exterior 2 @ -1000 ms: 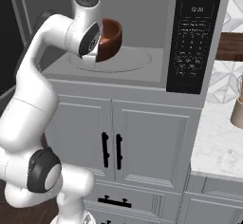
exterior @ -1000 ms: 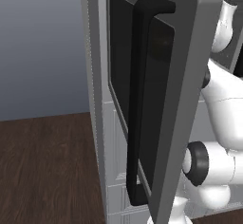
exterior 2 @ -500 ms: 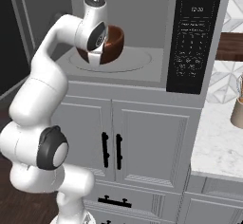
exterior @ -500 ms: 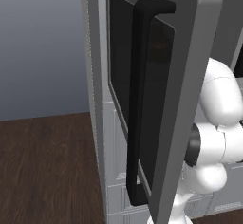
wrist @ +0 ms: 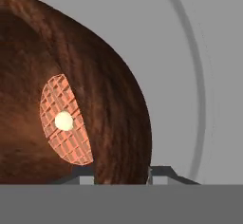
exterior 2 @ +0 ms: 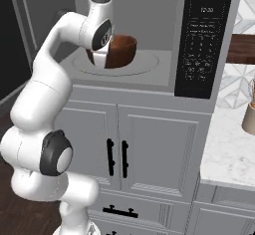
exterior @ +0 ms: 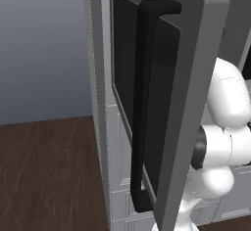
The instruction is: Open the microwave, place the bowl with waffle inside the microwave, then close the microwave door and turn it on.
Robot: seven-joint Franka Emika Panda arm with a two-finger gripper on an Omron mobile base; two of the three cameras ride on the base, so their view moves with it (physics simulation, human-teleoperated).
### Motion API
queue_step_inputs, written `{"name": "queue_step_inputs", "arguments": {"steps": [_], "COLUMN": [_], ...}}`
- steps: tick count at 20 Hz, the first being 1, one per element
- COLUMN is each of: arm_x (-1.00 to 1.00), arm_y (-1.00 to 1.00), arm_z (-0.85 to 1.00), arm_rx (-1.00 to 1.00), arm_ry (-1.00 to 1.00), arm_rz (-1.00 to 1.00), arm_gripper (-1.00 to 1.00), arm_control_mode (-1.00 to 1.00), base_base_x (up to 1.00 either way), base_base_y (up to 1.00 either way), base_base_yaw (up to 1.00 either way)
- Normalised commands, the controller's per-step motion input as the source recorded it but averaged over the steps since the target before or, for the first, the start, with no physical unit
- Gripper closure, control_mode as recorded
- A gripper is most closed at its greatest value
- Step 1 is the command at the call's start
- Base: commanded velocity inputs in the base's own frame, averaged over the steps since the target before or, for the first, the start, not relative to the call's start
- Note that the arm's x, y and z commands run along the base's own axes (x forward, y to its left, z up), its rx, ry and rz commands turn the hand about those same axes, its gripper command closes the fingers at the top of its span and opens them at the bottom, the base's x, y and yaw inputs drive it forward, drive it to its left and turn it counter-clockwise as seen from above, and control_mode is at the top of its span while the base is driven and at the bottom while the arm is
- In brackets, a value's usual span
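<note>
The microwave (exterior 2: 204, 40) stands open, and its door (exterior: 191, 78) with the long black bar handle (exterior: 144, 103) is swung far out to the left. The brown bowl (exterior 2: 122, 50) rests on the round turntable (exterior 2: 149, 62) inside the cavity. In the hand view a waffle (wrist: 66, 123) with a pale dab on top lies in the bowl (wrist: 109, 90). My gripper (exterior 2: 102, 59) reaches in from the left at the bowl's near rim. Its two fingertips (wrist: 122, 173) straddle the bowl's wall, one inside and one outside. Whether they still press on it is unclear.
Below the microwave are grey panelled cabinet doors (exterior 2: 149, 149) with small black handles. A marble counter (exterior 2: 229, 144) lies at the right, with a tan jar (exterior 2: 249, 114) on it. The open door takes up the space left of the arm, above a dark wooden floor (exterior: 49, 171).
My hand has carried the bowl deeper into the cavity and lower, onto the turntable. The arm has stretched forward. The door has not moved.
</note>
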Motion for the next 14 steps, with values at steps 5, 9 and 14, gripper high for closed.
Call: {"name": "queue_step_inputs", "arguments": {"steps": [5,9,14], "arm_x": [-0.70,-0.98,-1.00], "arm_y": [-0.01,-0.13,-0.34], "arm_z": [0.22,0.16,0.14], "arm_rx": [0.00,-0.03,-0.28], "arm_ry": [-0.26,-0.26,-0.34], "arm_rz": [0.00,0.03,0.26], "arm_gripper": [-1.00,-1.00,-1.00], "arm_control_mode": [-1.00,-1.00,-1.00], "base_base_x": [0.00,0.00,0.00], "base_base_y": [0.00,0.00,0.00], "base_base_yaw": [0.00,0.00,0.00]}}
